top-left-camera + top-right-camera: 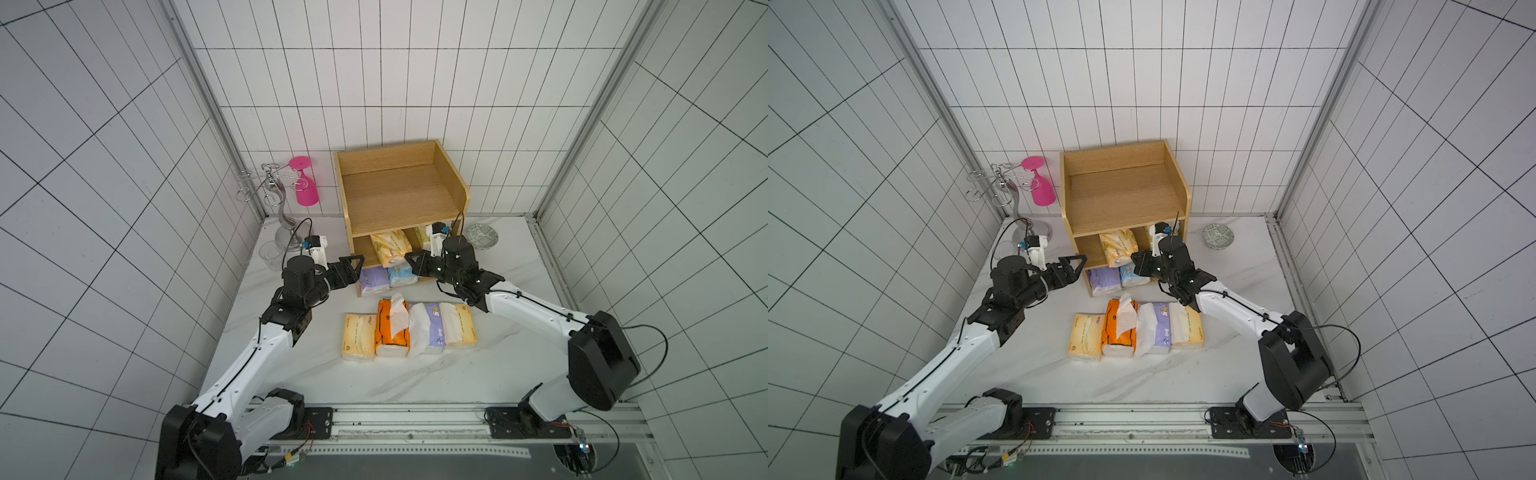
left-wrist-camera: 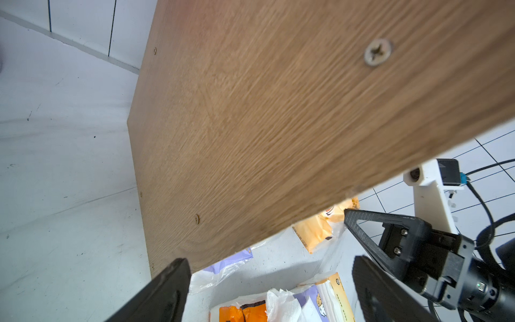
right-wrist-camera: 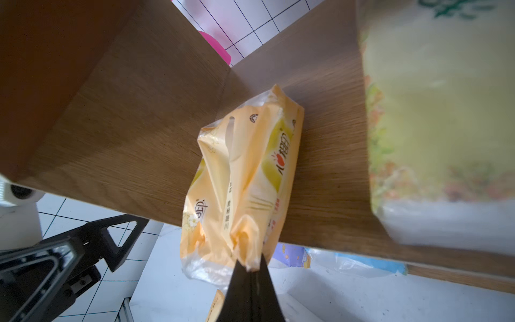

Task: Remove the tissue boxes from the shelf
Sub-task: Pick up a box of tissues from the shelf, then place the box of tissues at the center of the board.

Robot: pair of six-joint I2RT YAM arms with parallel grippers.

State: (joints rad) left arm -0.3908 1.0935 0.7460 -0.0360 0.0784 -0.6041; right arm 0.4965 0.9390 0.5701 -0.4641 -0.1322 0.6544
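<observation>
Both outstretched: left gripper (image 1: 353, 265) wide-jawed, right gripper (image 3: 250, 267) pinched tight (tips together).

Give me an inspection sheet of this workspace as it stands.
Surface: white marbled tabletop, no spills seen.
Job's things: wooden shelf; yellow pack overhanging its middle tier's front edge; green-printed pack beside it; purple pack and blue pack on the bottom tier; row of packs on the table in front.
Clutter: wire stand holding an upturned pink cup; clear glass; patterned bowl.
Claws: left claw open, empty, beside the shelf's side panel; right claw shut on the yellow pack's wrapper.
Cables: black camera cables loop at both wrists; none seen caught.
Surroundings: white tiled walls, metal frame rail.
</observation>
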